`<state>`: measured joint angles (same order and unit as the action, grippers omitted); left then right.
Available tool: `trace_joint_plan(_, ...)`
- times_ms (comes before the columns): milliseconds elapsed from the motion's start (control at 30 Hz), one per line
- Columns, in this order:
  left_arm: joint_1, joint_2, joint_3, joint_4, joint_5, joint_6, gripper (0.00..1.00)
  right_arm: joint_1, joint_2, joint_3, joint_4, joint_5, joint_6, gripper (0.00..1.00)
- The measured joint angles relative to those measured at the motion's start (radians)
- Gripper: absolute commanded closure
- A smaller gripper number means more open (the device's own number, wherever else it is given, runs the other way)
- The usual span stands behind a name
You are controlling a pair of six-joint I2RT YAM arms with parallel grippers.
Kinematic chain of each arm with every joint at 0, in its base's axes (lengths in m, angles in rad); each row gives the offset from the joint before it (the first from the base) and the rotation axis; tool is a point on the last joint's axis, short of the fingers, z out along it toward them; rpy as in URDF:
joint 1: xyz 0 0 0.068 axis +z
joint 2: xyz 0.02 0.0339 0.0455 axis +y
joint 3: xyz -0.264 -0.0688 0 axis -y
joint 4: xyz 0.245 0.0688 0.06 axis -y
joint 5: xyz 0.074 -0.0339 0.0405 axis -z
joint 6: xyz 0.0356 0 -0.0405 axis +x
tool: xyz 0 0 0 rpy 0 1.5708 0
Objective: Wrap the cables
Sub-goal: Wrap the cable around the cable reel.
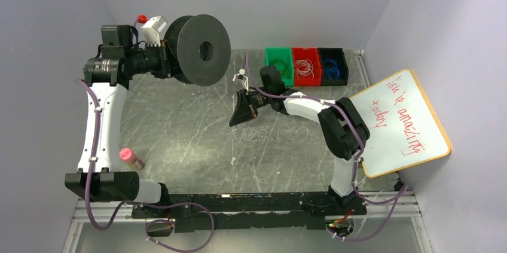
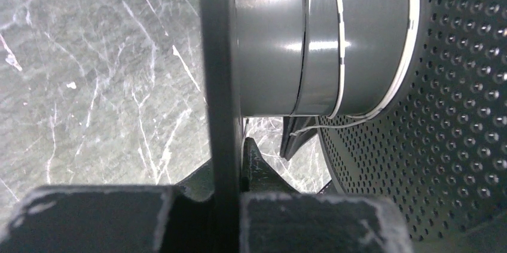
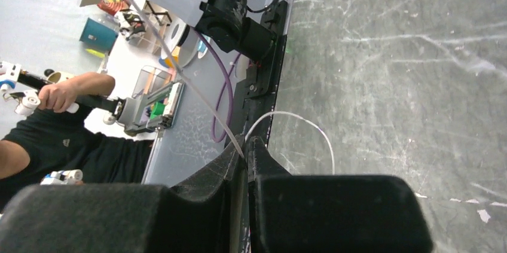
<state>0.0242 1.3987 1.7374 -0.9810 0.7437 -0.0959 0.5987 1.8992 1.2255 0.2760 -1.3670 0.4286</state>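
Observation:
The big black spool (image 1: 200,49) hangs above the table's back left. My left gripper (image 1: 162,57) is shut on its thin flange (image 2: 218,73), which runs between the fingers at the left gripper (image 2: 228,163). Whitish cable (image 2: 338,37) is wound on the grey hub (image 2: 275,37). My right gripper (image 1: 241,115) hovers mid-table, tips down-left. In the right wrist view its jaws are nearly together, pinching the thin cable at the right gripper (image 3: 245,146). One strand (image 3: 179,76) runs up-left from there, and a loop (image 3: 311,122) curves right. Loose cable curls (image 1: 272,136) lie on the table.
Green (image 1: 278,61), red (image 1: 306,66) and black (image 1: 332,65) bins stand at the back right, holding wire bundles. A whiteboard (image 1: 399,122) leans at the right edge. A pink-capped bottle (image 1: 130,157) stands by the left arm. A person (image 3: 48,127) stands beyond the table's edge.

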Motion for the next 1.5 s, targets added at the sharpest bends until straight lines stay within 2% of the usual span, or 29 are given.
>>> trace_joint_plan(167,0.000,-0.047,0.000,0.006,0.039,0.003,0.98,-0.002,0.022,0.000,-0.052,-0.002,-0.032,0.90)
trace_joint_plan(467,0.001,-0.058,0.000,0.011,0.095,0.007,0.98,-0.029,0.037,-0.013,-0.004,0.033,0.029,0.90)
trace_joint_plan(600,0.001,-0.061,0.000,0.011,0.113,0.017,0.98,-0.044,0.037,-0.006,-0.075,0.151,0.000,0.83)
trace_joint_plan(767,0.000,-0.061,0.000,0.011,0.127,0.029,0.98,-0.075,0.033,-0.006,-0.107,0.185,-0.030,0.74)
trace_joint_plan(867,0.000,-0.061,0.000,0.011,0.129,0.032,0.98,-0.087,0.017,-0.006,-0.136,0.179,-0.072,0.65)
trace_joint_plan(1000,0.001,-0.061,0.000,0.010,0.132,0.032,0.98,-0.092,-0.048,-0.007,-0.178,0.167,-0.141,0.46)
trace_joint_plan(1133,0.001,-0.061,0.000,0.011,0.133,0.032,0.98,-0.090,-0.127,-0.025,-0.151,0.155,-0.167,0.33)
trace_joint_plan(1333,0.001,-0.061,0.000,0.011,0.143,0.031,0.98,-0.071,-0.164,-0.109,-0.009,0.137,-0.118,0.28)
trace_joint_plan(1500,0.001,-0.061,0.000,0.011,0.153,0.029,0.98,-0.010,-0.145,-0.122,-0.013,0.245,-0.129,0.27)
